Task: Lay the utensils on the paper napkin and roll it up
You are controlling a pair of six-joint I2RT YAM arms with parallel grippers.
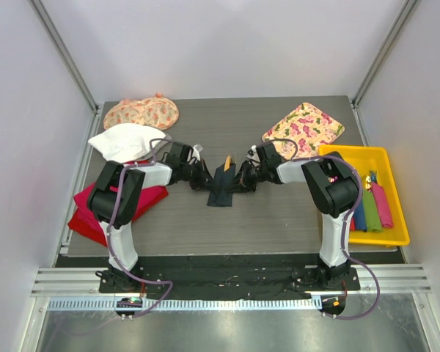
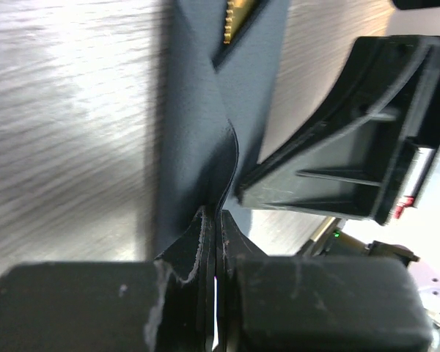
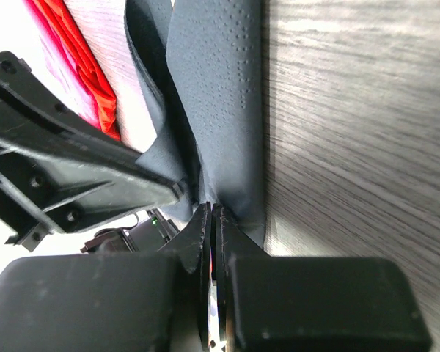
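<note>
Dark navy paper napkin lay wrapped around the tan utensils, midway between the tabletop's left and right edges. The left pincer and right pincer each pinched its paper from opposite sides.

A lab robot cell: plain white walls, aluminium frame rails, a grey work table.

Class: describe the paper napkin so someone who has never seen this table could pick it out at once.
Find the middle of the grey table, where the left gripper and right gripper meet. Both pinch the paper napkin, folded narrow, tan utensils poking out. It alone is navy-black, unlike the red cloth and floral cloths.
</note>
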